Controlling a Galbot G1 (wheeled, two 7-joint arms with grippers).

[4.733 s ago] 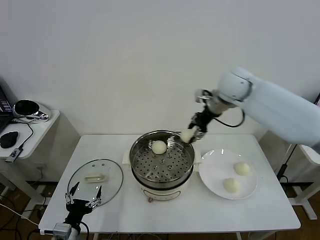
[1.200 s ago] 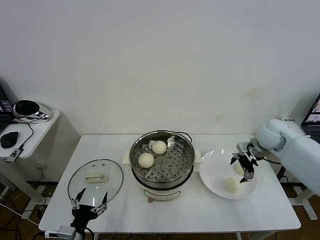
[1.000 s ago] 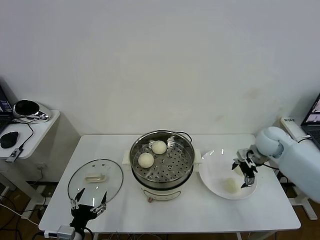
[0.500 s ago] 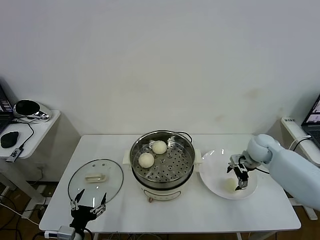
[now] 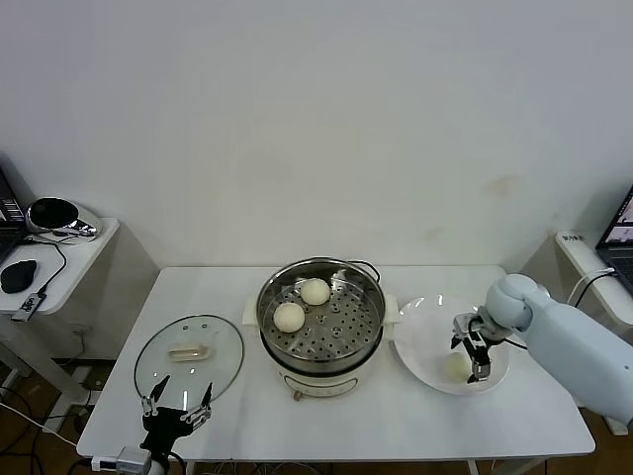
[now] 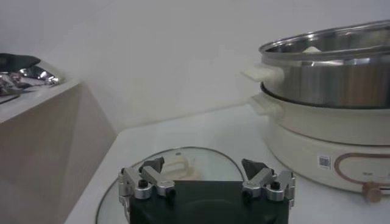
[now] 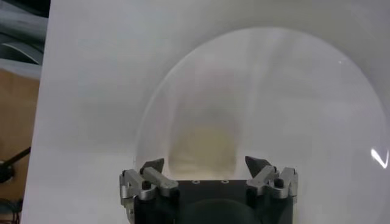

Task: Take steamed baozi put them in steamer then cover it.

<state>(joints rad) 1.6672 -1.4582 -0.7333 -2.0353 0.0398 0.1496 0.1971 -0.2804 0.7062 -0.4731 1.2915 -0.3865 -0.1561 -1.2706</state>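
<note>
Two steamed baozi (image 5: pixel 315 291) (image 5: pixel 289 316) lie in the shiny steamer (image 5: pixel 368 327) on its cream pot base at the table's middle. To its right is a white plate (image 5: pixel 423 341) where another cream baozi (image 5: pixel 455 366) (image 7: pixel 204 143) sits between the spread fingers of my right gripper (image 5: pixel 470 356) (image 7: pixel 204 163), which is open and lowered round it without touching. The cover (image 5: pixel 188 354) (image 6: pixel 183 167), a glass lid with a cream handle, lies flat left of the steamer. My left gripper (image 5: pixel 176 408) (image 6: pixel 206 176) hovers open at the lid's near edge, holding nothing.
The white table (image 5: pixel 495 416) carries everything. A side table (image 5: pixel 74 247) with a mouse and a shiny object stands off to the left. The steamer's side handle (image 6: pixel 262 73) juts toward the lid. A wall is close behind.
My right gripper has shifted well to the right and down over the plate, settling round the baozi. The left arm and the lid have stayed put.
</note>
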